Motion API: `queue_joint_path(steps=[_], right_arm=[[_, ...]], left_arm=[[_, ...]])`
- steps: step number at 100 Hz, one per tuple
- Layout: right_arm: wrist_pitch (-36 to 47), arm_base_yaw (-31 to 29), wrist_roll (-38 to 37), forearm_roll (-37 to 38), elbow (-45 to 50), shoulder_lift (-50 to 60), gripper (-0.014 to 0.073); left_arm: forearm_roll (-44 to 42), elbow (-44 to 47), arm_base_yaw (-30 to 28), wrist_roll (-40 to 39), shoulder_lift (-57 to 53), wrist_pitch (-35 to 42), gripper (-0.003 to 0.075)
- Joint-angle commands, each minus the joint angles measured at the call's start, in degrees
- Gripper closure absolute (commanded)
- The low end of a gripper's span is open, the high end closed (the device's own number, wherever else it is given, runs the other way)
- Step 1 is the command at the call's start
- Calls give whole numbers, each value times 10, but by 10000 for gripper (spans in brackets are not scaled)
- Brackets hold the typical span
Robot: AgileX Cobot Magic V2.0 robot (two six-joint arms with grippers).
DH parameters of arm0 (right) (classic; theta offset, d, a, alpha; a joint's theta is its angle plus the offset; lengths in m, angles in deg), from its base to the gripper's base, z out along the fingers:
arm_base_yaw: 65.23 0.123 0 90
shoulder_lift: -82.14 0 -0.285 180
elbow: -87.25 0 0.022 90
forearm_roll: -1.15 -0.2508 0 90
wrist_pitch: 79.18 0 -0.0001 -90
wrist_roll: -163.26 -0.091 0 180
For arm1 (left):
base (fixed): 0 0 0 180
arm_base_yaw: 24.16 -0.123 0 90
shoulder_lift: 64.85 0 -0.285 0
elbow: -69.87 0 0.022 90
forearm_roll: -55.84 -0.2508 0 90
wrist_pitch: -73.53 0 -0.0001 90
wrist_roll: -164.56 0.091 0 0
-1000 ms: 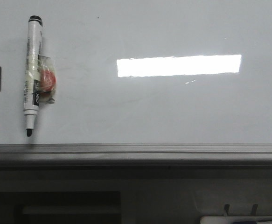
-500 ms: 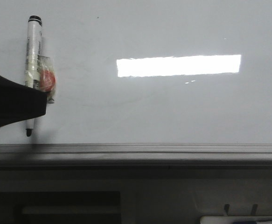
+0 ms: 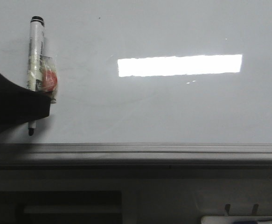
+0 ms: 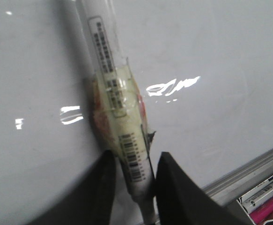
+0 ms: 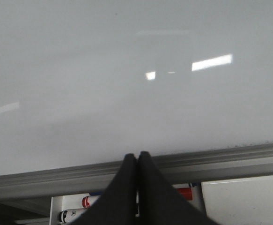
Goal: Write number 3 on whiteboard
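Note:
The whiteboard (image 3: 173, 112) fills the front view, with its grey rail (image 3: 149, 151) along the near edge. No number 3 shows on it. A white marker pen (image 3: 34, 51) lies on the board at the left, black tip towards the rail, with a red piece (image 3: 48, 79) taped to it. My left gripper (image 3: 33, 106) reaches in from the left over the pen's lower part. In the left wrist view its jaws (image 4: 134, 161) are open, one finger on each side of the pen (image 4: 110, 89). My right gripper (image 5: 137, 157) is shut and empty over the rail (image 5: 220, 161).
A bright rectangular light reflection (image 3: 180, 65) lies on the board right of centre. Below the rail a white tray holds spare markers (image 5: 75, 215), one with a red cap (image 5: 185, 192); pink ones (image 4: 267, 197) show in the left wrist view.
My left gripper has come in from the left edge and now covers the pen's lower part. The pen has not visibly moved.

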Motion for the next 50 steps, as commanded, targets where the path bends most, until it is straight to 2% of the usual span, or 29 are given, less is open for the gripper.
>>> queue_joint_path(steps=[1, 2, 18, 27, 50], right_arm=[[40, 12, 1, -4, -21, -8, 635], [40, 14, 1, -5, -21, -8, 635], [41, 38, 1, -10, -30, -8, 635], [8, 65, 1, -17, -48, -8, 635], [-76, 223, 91, -18, -105, -8, 626]], left_arm=[[4, -14, 1, -9, 2, 23, 720], [4, -14, 1, -9, 2, 22, 743], [0, -14, 1, -9, 2, 20, 741], [-29, -14, 4, -9, 2, 18, 741], [-168, -14, 20, -9, -1, 18, 741]])
